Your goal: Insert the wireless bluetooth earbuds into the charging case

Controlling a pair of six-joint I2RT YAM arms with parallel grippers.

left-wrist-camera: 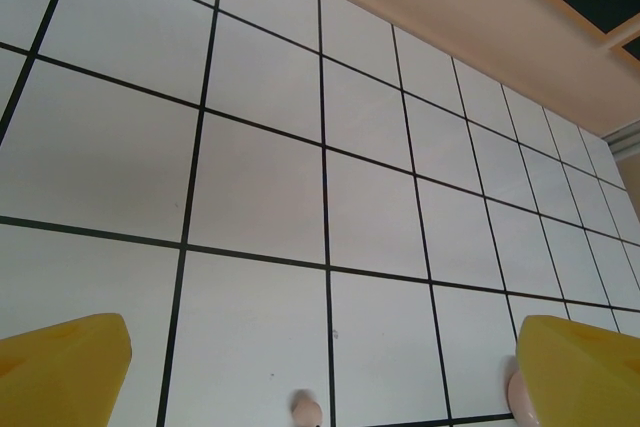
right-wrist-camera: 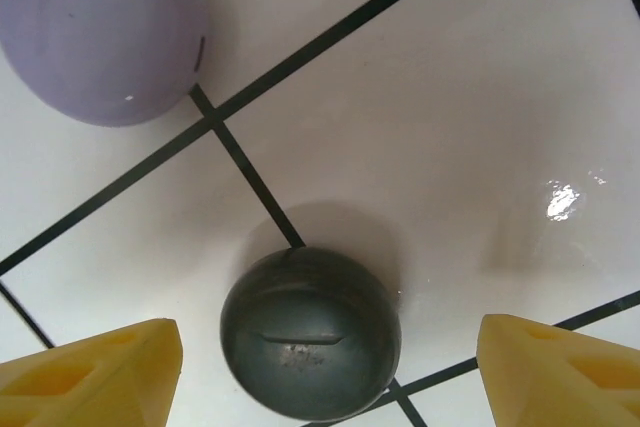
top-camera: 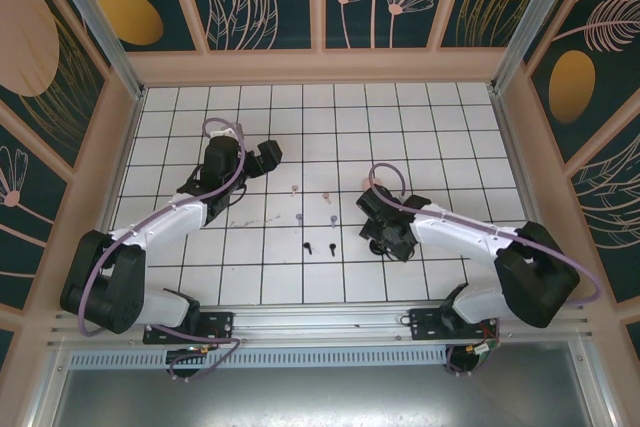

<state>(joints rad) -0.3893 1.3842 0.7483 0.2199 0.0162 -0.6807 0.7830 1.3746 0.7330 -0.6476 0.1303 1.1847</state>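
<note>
The right gripper (right-wrist-camera: 320, 377) stands wide, with a dark grey round plastic case (right-wrist-camera: 310, 337) in between. The left gripper (left-wrist-camera: 320, 377) stands wide too.

In the left wrist view, the bottom edge crops a pink blur (left-wrist-camera: 306, 410), perhaps an earbud.

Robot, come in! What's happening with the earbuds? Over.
Left gripper open above table; right gripper open, straddling black case. Six earbuds lying loose. Purple case nearby, nothing blocking.
</note>
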